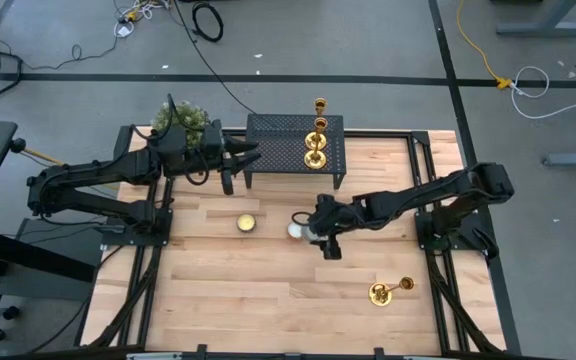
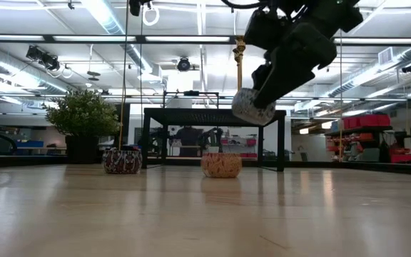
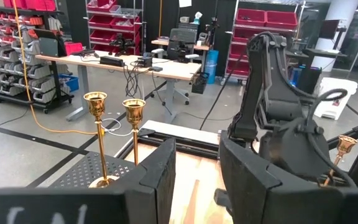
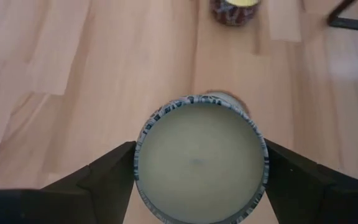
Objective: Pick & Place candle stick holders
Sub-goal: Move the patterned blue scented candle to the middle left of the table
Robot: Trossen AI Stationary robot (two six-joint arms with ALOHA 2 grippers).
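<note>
Three gold candle stick holders show from above: two [image 1: 318,128] stand upright on the black mesh stand [image 1: 278,150] at the far side of the bench [image 1: 268,290], one just behind the other, and a third holder [image 1: 388,291] stands upright on the wood near the right front of the bench. In the left wrist view the two upright ones [image 3: 114,124] rise side by side from the mesh.

Two small candle jars rest on the bench in the low view: a dark patterned jar [image 2: 122,160] and a speckled jar [image 2: 221,165]. A third, pale jar [image 2: 252,107] is lifted clear of the bench.

The right end effector [image 1: 313,231] reaches in toward the bench's middle, arm stretched low and angled inward, its fingers clamped on either side of the pale jar [image 4: 201,165], seen from straight above in the right wrist view.

The left end effector [image 1: 233,160] sits by the left end of the mesh stand, beside a potted plant [image 1: 190,122], its fingers [image 3: 157,177] parted and holding nothing.
</note>
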